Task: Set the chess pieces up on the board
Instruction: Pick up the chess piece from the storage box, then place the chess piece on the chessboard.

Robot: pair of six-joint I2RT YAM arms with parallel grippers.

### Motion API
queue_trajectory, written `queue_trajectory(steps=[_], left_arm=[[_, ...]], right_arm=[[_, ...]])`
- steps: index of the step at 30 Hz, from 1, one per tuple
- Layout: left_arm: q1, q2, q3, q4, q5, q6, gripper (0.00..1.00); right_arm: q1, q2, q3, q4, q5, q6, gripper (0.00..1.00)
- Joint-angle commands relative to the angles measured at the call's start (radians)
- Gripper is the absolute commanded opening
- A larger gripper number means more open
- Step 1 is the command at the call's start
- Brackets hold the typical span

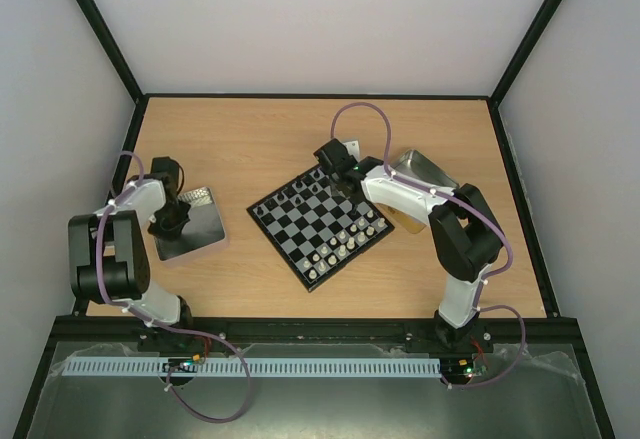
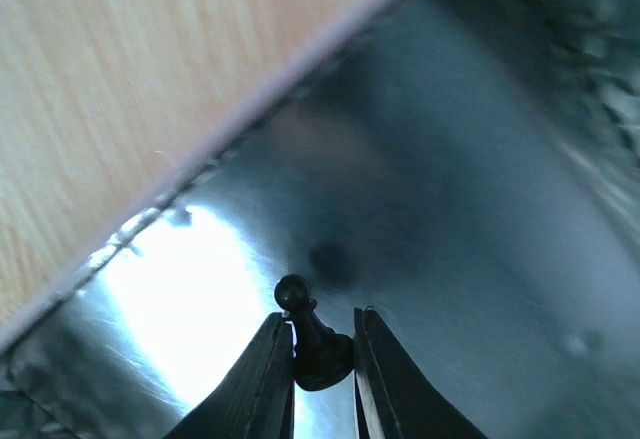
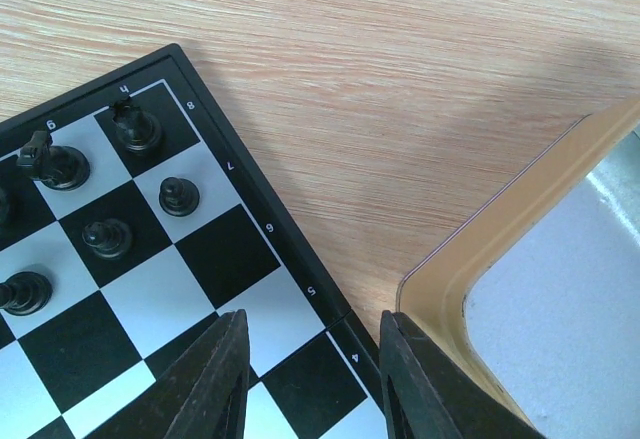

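The board [image 1: 318, 224] lies turned like a diamond in the middle of the table, with black pieces [image 1: 300, 195] along its far-left side and white pieces [image 1: 345, 244] along its near-right side. My left gripper [image 1: 170, 221] is over the left tin [image 1: 205, 229]; in the left wrist view it [image 2: 322, 344] is shut on a black pawn [image 2: 312, 339], tilted between the fingers above the tin's shiny floor [image 2: 450, 199]. My right gripper [image 1: 335, 162] hovers at the board's far corner; in the right wrist view it [image 3: 312, 344] is open and empty above the board's edge [image 3: 285, 249], near several black pieces [image 3: 135, 129].
A second metal tin [image 1: 425, 174] lies right of the board under the right arm; its tan rim [image 3: 470, 259] is close to the right finger. Black frame rails border the table.
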Motion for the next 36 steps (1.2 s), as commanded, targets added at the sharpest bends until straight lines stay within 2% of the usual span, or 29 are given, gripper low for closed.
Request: queue_trajectory(steps=[1, 7, 11, 15, 21, 26, 30, 36], left_arm=[[-0.058, -0.008, 0.073, -0.042, -0.035, 0.021, 0.15], [-0.148, -0.006, 0.163, -0.046, -0.064, 0.102, 0.16], [-0.237, -0.036, 0.185, -0.002, -0.025, 0.186, 0.15], [-0.371, -0.095, 0.159, 0.085, -0.012, 0.266, 0.14], [-0.563, -0.216, 0.058, 0.307, 0.116, 0.374, 0.13], [-0.659, -0.272, -0.047, 0.549, 0.279, 0.488, 0.14], [-0.768, -0.270, -0.074, 0.730, 0.297, 0.588, 0.15], [-0.870, -0.220, -0.095, 0.933, 0.349, 0.772, 0.14]], right_arm=[[-0.006, -0.021, -0.013, -0.019, 0.029, 0.002, 0.35], [-0.026, -0.036, -0.027, 0.001, -0.052, 0.021, 0.35], [-0.074, -0.069, -0.033, 0.030, -0.270, 0.039, 0.36], [-0.107, -0.131, -0.083, 0.112, -0.498, 0.054, 0.36], [-0.117, -0.233, -0.191, 0.186, -0.664, 0.118, 0.38], [-0.150, -0.345, -0.276, 0.216, -0.786, 0.170, 0.43], [-0.174, -0.414, -0.312, 0.217, -0.915, 0.175, 0.47], [-0.179, -0.507, -0.303, 0.191, -0.943, 0.176, 0.57]])
